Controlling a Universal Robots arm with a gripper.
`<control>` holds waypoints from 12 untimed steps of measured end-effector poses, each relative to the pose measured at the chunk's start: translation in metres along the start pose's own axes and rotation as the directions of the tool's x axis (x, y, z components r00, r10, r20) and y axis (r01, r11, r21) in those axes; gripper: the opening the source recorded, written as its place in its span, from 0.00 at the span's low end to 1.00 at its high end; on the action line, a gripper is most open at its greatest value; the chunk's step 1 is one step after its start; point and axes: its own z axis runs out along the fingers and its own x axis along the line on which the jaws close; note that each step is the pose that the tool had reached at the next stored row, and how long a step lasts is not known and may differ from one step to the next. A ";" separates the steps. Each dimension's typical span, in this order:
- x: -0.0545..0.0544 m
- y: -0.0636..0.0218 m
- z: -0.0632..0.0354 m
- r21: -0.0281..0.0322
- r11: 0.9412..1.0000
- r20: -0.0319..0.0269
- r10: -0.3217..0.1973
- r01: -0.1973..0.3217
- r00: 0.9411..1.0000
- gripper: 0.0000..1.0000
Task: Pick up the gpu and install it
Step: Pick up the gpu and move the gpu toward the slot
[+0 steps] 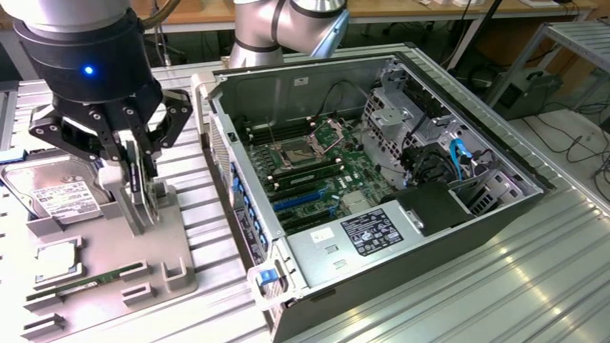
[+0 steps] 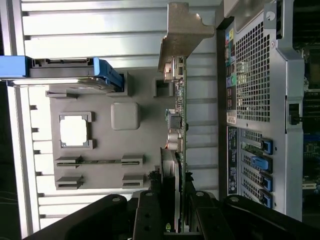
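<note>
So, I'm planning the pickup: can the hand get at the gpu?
It already has: the hand holds the gpu between its fingers, up above the grey tray.

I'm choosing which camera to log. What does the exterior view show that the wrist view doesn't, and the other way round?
Exterior view: the inside of the open computer case with its motherboard, and the arm behind it.

Wrist view: the graphics card seen edge-on, with its metal bracket at the far end.

Both: the card held up above the grey tray, the gripper with its jaws closed on it, plus the hard drive, chip and memory stick.
</note>
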 end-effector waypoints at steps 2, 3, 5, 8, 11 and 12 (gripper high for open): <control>0.000 0.0000 -0.0042 0.000 1.000 0.000 0.000 0.000 1.000 0.27; 0.000 0.0000 -0.0064 0.000 1.000 0.000 0.000 0.000 1.000 0.27; 0.000 0.0000 -0.0111 0.000 1.000 0.000 0.000 0.000 1.000 0.27; 0.000 0.0000 -0.0199 0.000 1.000 0.000 0.000 0.000 1.000 0.27; -0.001 0.0000 -0.0277 0.000 1.000 0.000 0.000 0.000 1.000 0.27; -0.001 0.0000 -0.0298 0.000 1.000 0.000 0.000 0.000 1.000 0.27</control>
